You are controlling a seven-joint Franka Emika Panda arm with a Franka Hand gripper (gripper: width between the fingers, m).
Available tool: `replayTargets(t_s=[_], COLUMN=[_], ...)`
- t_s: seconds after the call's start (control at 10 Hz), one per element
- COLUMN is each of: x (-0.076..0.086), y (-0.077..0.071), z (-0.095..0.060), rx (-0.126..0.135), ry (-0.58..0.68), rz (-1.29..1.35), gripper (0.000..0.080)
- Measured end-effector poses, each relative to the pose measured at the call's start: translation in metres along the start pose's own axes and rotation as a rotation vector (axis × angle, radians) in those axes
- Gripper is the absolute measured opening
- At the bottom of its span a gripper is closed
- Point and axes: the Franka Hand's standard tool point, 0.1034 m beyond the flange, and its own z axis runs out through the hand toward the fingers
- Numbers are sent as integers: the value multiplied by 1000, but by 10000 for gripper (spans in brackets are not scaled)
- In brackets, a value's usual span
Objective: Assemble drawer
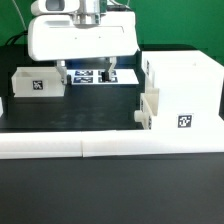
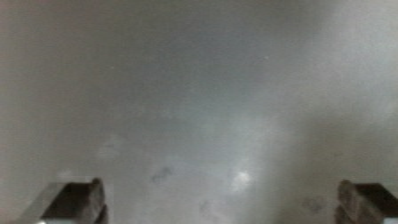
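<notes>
The large white hollow case (image 1: 185,85) stands at the exterior view's right, with a tag on its front. A small knobbed tray (image 1: 148,108) sits partly in the case's lower left side, its knob pointing left. A second small tray (image 1: 35,83) with a tag lies at the left. My gripper (image 1: 87,75) hangs open and empty between them, low over the table in front of the marker board (image 1: 90,77). In the wrist view the gripper (image 2: 221,205) shows both fingertips (image 2: 71,200) wide apart, with only a blurred pale surface between them.
Long low white border bars (image 1: 100,146) run along the front of the black table. The arm's white hand (image 1: 80,35) hides the back middle of the scene.
</notes>
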Motion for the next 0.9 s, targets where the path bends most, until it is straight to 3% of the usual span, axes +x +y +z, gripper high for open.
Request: replayTargets(t_s=[0.1, 0.3, 0.5, 0.8, 0.9], x=[-1, -28, -42, -63, -62], y=[1, 1, 1, 14, 13], z=[0, -12, -26, -27, -27], rx=[0, 0, 19, 36, 36], ry=[-1, -46, -112, -171, -170], rz=[1, 51, 72, 109, 107], gripper=[648, 648, 648, 648, 648])
